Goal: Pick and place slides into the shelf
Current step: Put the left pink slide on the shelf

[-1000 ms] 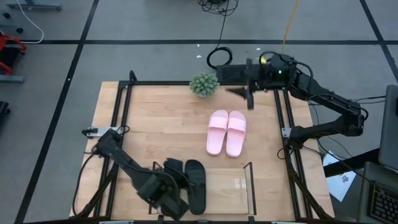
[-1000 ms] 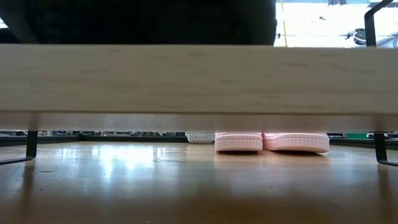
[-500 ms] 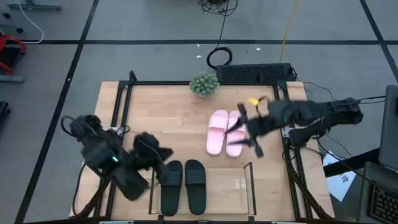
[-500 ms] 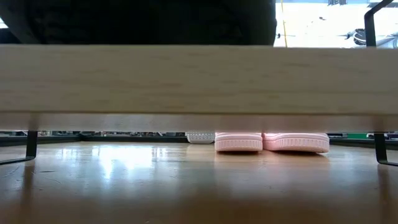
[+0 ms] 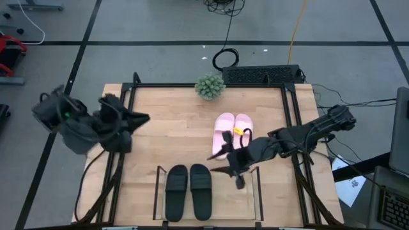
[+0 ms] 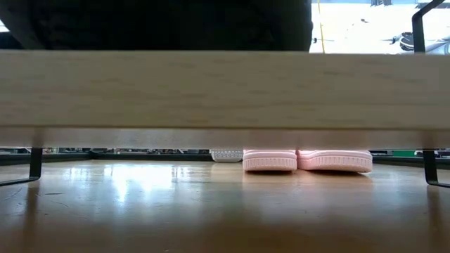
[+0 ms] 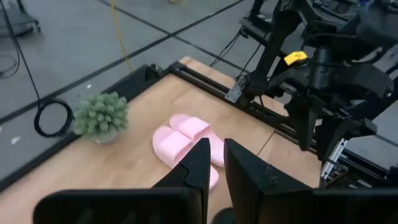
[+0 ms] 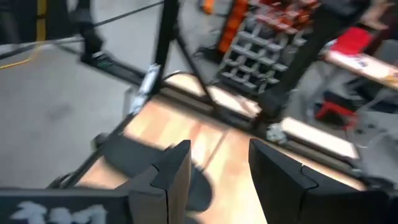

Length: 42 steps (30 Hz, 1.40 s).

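Two black slides (image 5: 189, 191) lie side by side, soles down, in the left half of the clear shelf (image 5: 241, 199) at the table's near edge. Two pink slides (image 5: 225, 128) lie flat mid-table; the low view shows them as pink slides (image 6: 306, 160) on their soles. My right gripper (image 5: 217, 164) is open and hovers between the pink slides' near ends and the shelf, with its arm crossing above the right pink slide. In its wrist view the right gripper (image 8: 214, 168) holds nothing. My left gripper (image 5: 146, 117) is shut and empty over the table's left side, seen as left gripper (image 7: 216, 165).
A small potted plant (image 5: 209, 87) stands at the table's far edge. Black frame rails (image 5: 125, 121) run along the table's left and right sides. A keyboard (image 5: 262, 75) lies beyond the far edge. The right half of the shelf holds nothing. A wooden beam (image 6: 225, 91) blocks most of the low view.
My left arm has drawn back from the shelf, up and toward the table's left and far side, leaving the left black slide lying in the shelf beside the other. My right arm has swung from the far edge over the pink slides toward the near edge.
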Tool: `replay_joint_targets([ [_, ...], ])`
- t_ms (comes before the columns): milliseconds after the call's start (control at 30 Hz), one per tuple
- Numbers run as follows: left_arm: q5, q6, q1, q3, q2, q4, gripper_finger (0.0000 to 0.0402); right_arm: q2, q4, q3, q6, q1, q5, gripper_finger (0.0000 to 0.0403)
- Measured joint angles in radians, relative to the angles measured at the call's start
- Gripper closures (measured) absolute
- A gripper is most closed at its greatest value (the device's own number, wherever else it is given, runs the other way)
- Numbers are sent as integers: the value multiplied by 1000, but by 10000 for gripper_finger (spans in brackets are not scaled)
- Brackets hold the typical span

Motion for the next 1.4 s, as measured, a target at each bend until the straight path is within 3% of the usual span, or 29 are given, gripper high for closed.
replay_joint_targets([
  [100,26,69,0,0,-45,0,355,61,-2,104,-7,0,68,250],
  [300,142,184,0,0,-124,0,355,191,-140,267,31,-20,365,250],
  [567,211,274,-1,-26,-222,1,355,264,-452,298,367,-147,393,250],
  [667,209,277,0,-67,-267,2,355,264,-538,298,442,-197,347,250],
  [833,180,246,0,-166,-336,1,355,264,-574,290,530,-256,104,250],
  [1100,127,179,0,-337,-426,0,355,263,-756,232,624,-294,53,250],
  [1400,105,136,0,-404,-454,1,355,264,-740,84,644,-381,-83,250],
])
